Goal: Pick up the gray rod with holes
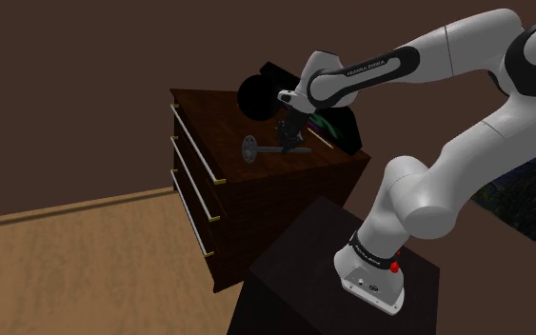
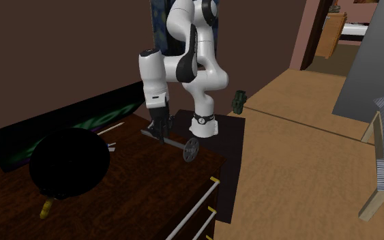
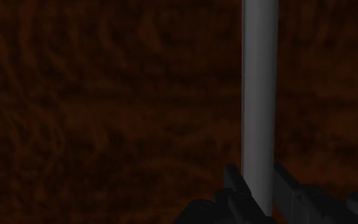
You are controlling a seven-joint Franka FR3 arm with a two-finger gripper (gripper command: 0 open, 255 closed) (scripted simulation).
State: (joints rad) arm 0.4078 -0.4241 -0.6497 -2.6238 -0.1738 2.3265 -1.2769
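Rod: the gray rod (image 3: 260, 95) lay flat on the dark wooden top of the dresser (image 1: 256, 205), near the corner next to the robot's stand.
Disc end: a round holed disc (image 1: 249, 149) sat on the end of the rod that pointed toward the drawer-front edge. The other end pointed toward the back of the top.
Gripper: the gripper (image 2: 160, 129) was down over the plain shaft, back from the disc.
Fingers: the fingers (image 3: 234, 186) stood one on each side of the shaft and pressed against it. No gap showed in the wrist view, so I judged them clamped on the rod.
Handling: it looked stiff and smooth, probably metal though the material was not plain, and likely fairly light. The round shaft could roll or slip in a loose grip.
Balance: the disc probably made that end heavier, so the rod could tip disc-down when lifted.
Where to hold: across the shaft, as here. A hold nearer the disc would likely tilt less.
Neighbours: a large black round object (image 2: 71, 163) sat well apart along the dresser top, and a long black slab (image 2: 61, 129) lay along the back edge.
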